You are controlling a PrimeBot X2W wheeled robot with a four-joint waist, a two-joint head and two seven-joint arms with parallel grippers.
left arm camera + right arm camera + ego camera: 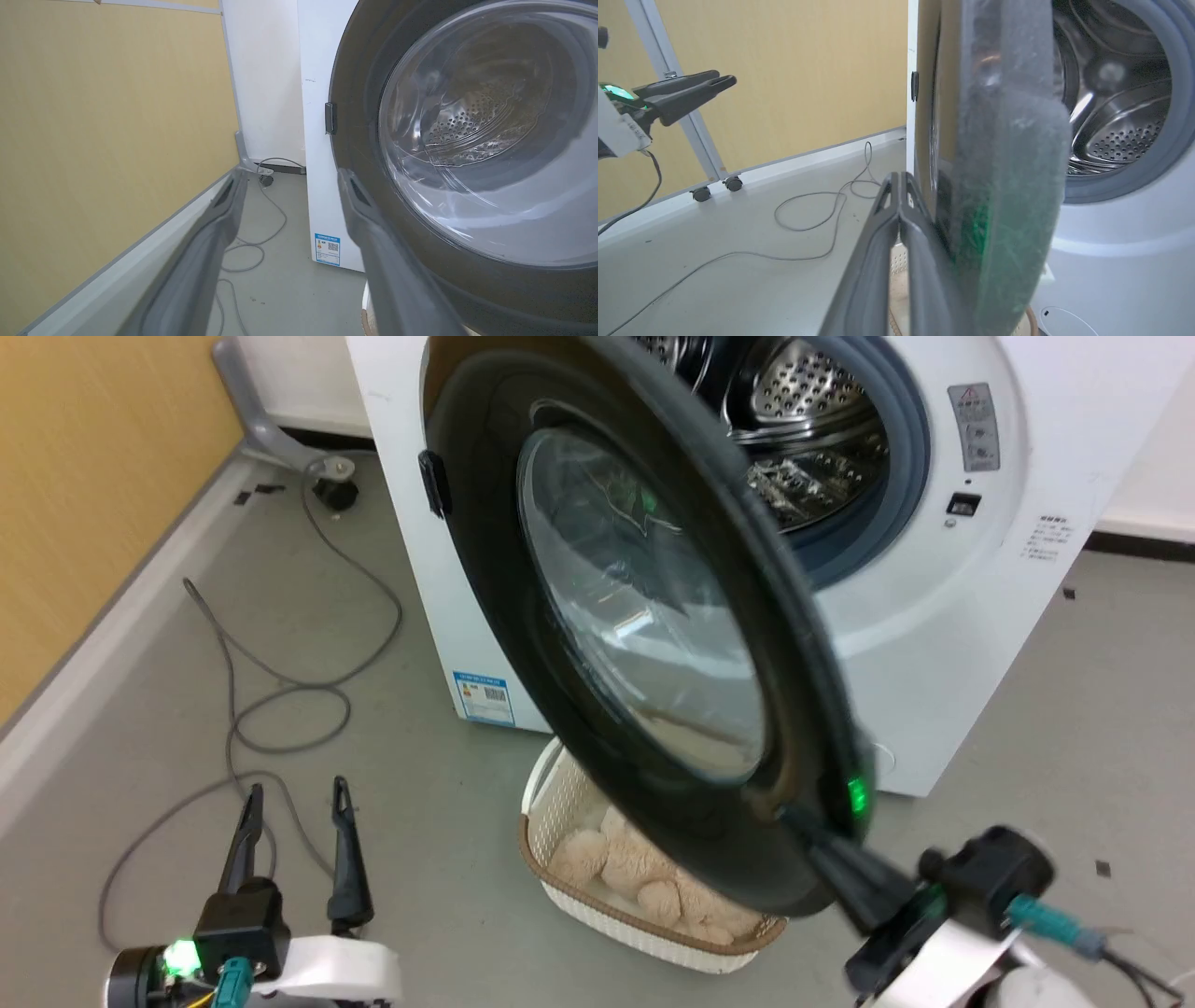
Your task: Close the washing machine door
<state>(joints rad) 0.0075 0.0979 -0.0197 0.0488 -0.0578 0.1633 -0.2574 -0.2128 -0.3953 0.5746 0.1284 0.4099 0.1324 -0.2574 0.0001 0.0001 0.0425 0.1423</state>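
Note:
The washing machine door (644, 616) stands swung open, a glossy black disc with a bulging glass window, in front of the white machine (934, 644). My right gripper (826, 854) is shut with nothing between its fingers. Its tips rest against the door's lower rim. In the right wrist view the closed right gripper (898, 179) lies along the window side of the door (1004, 140), which is seen edge-on. My left gripper (297, 793) hangs open over the floor, left of the door and apart from it. The left wrist view shows the open left gripper (290, 175) beside the door (467, 140).
The steel drum (803, 420) and its grey rubber ring (910, 448) lie open behind the door. A white basket (560, 793) with beige plush things sits on the floor under the door. A grey cable (280, 691) loops across the floor by the yellow wall (84, 476).

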